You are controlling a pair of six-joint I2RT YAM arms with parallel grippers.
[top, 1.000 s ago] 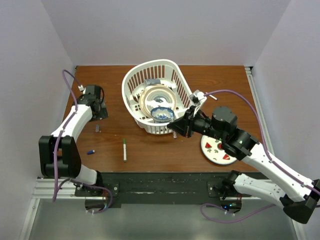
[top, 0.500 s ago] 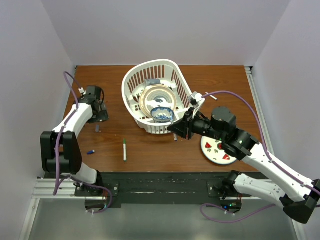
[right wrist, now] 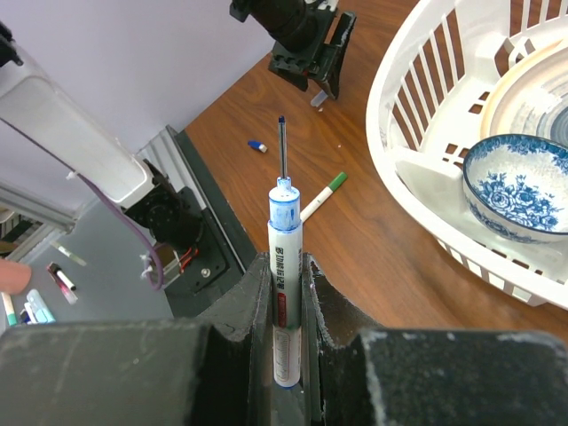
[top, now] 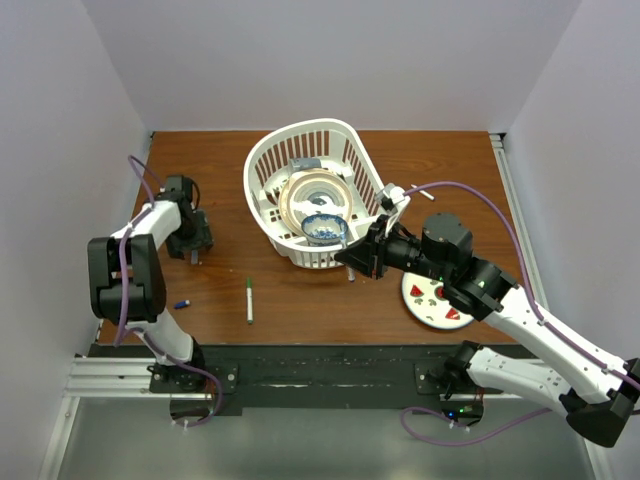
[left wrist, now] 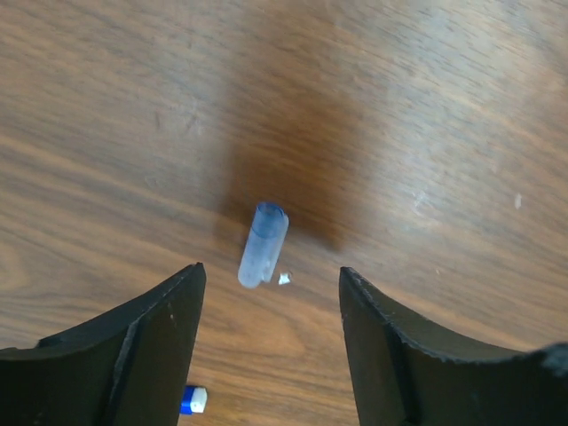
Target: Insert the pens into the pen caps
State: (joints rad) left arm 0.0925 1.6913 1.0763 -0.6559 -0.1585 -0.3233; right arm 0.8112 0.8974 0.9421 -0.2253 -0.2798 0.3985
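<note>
My left gripper (left wrist: 271, 271) is open and hangs just above a greyish translucent pen cap (left wrist: 263, 244) lying on the wooden table, the cap just beyond its fingertips. In the top view this gripper (top: 192, 245) is at the left with the cap (top: 194, 258) at its tip. A blue cap (top: 181, 303) lies nearer; it also shows in the left wrist view (left wrist: 193, 400). My right gripper (right wrist: 284, 262) is shut on a white pen (right wrist: 286, 293) with a bare blue tip, held above the table by the basket (top: 352, 264). A white pen with a green end (top: 249, 299) lies loose.
A white basket (top: 262, 160) holding a dish and a blue patterned bowl (top: 325, 228) stands at the back centre. A white plate (top: 428, 312) with red fruit prints lies under the right arm. Walls close in left and right.
My left gripper has moved down and now sits over the greyish cap. My right gripper has stayed in place with the pen.
</note>
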